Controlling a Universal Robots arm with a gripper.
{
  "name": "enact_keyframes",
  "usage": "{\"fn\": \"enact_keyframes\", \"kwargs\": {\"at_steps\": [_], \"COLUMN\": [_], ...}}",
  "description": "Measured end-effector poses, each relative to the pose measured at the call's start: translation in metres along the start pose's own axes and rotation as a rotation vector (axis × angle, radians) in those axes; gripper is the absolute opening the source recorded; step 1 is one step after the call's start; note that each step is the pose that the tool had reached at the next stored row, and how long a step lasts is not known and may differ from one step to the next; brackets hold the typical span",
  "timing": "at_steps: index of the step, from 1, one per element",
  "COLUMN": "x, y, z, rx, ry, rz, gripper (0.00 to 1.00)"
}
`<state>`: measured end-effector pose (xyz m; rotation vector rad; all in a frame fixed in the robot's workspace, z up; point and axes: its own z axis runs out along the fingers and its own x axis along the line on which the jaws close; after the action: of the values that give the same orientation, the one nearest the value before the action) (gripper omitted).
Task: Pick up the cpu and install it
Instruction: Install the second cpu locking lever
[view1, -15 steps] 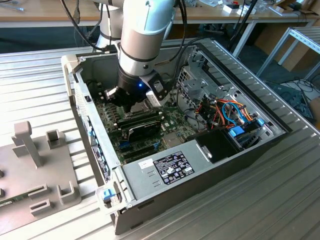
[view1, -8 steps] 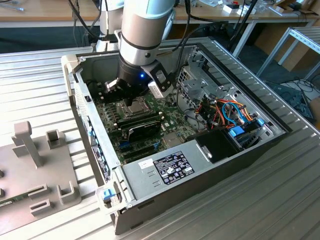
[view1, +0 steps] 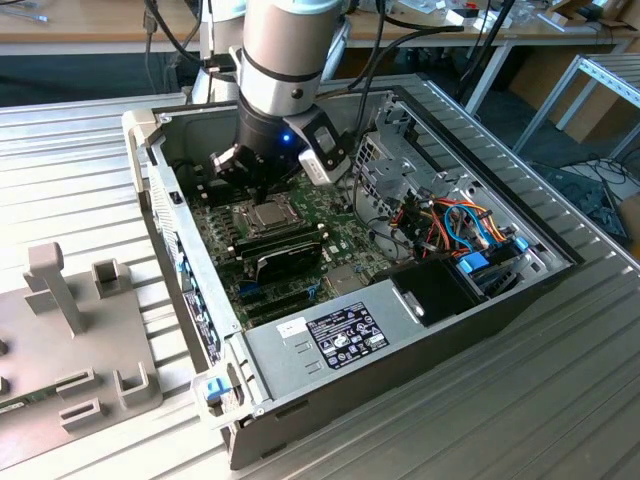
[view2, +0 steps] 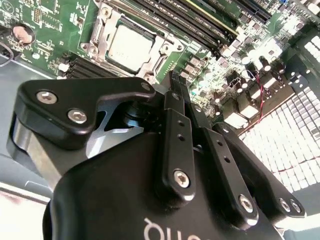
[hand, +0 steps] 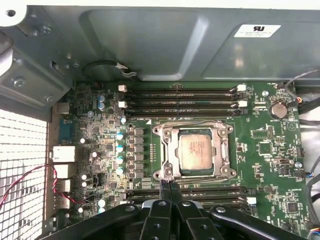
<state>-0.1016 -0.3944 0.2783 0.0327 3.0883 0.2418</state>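
Open computer case (view1: 420, 300) on the ribbed tabletop (view1: 560, 400), green motherboard (hand: 260, 145) inside. Gripper (hand: 170, 187) poised above the socket frame (hand: 165, 150), fingers (hand: 165, 192) pressed together, grasping nothing. Cpu (hand: 197, 152) already seated in the socket; likely worth checking flat, square seating. Case sticker (view1: 343, 335) print not legible.

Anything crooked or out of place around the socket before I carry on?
Nothing stands out. The cpu lies flat and square inside the socket frame on the motherboard, edges parallel to it. The hand, its fingers together, hangs just beside the socket, holding nothing.
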Motion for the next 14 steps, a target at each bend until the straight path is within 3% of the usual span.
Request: {"fn": "enact_keyframes", "kwargs": {"at_steps": [4, 6, 8, 9, 11, 14], "x": [-0.0023, -0.0067, -0.0138, -0.0165, -0.0257, -0.0316], "y": [0.0093, 0.0117, 0.0142, 0.0149, 0.0182, 0.0257], "z": [0.0017, 0.0023, 0.003, 0.0032, 0.004, 0.0055], "rx": [0.0476, 0.0663, 0.0926, 0.099, 0.1184, 0.1326], "ry": [-0.0008, -0.0004, 0.0011, 0.0017, 0.0047, 0.0066], "rz": [-0.002, -0.003, -0.004, -0.004, -0.005, -0.005], "gripper": [0.11, 0.11, 0.11, 0.11, 0.11, 0.11]}}
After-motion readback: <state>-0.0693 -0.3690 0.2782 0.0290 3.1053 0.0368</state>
